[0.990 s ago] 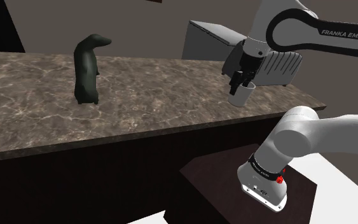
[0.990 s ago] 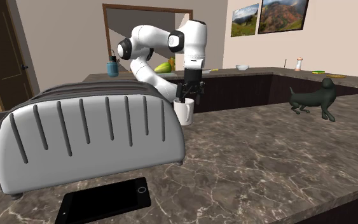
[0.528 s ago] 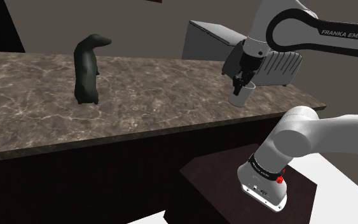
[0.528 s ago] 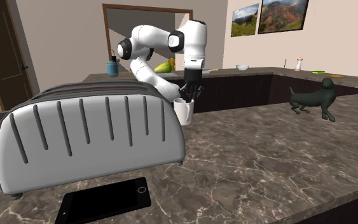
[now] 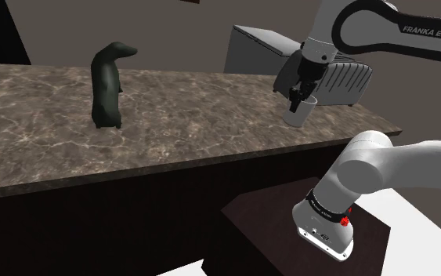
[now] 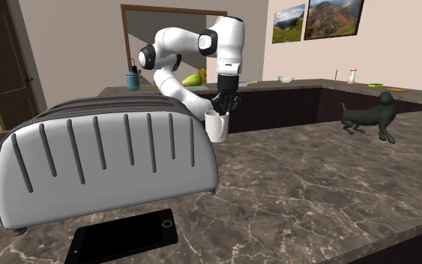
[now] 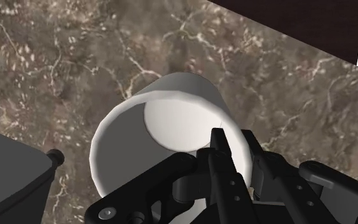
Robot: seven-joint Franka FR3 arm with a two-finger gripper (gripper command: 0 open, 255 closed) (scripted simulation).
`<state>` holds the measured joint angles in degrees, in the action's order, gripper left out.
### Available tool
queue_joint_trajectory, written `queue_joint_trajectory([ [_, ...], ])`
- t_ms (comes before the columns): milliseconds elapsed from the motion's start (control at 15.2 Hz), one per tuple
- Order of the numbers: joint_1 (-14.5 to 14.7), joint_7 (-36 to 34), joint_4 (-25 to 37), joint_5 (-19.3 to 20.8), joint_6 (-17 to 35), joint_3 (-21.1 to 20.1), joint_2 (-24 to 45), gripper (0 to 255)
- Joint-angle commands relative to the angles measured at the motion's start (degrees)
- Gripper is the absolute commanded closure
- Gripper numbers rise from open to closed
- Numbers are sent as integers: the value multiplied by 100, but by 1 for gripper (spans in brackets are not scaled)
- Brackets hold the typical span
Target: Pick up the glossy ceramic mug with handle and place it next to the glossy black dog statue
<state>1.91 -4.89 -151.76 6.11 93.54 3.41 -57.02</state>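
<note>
Wrist view: white mug (image 7: 171,121) upright, mouth up, rim gripped by jaws.

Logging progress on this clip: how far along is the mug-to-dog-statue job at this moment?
Done: the tool is shut on the white mug at its rim, with one finger inside. In hand: the mug looks barely raised off the countertop, close beside the toaster. Left: carrying it across to the black dog statue, which stands far along the counter, then setting it down next to it and letting go.
</note>
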Motion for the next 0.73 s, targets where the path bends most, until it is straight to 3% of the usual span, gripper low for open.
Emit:
queue_joint_trajectory([
  [0,2,10,167,-9,-156,-10,9,255],
  [660,15,53,1052,-47,-817,-50,233,255],
])
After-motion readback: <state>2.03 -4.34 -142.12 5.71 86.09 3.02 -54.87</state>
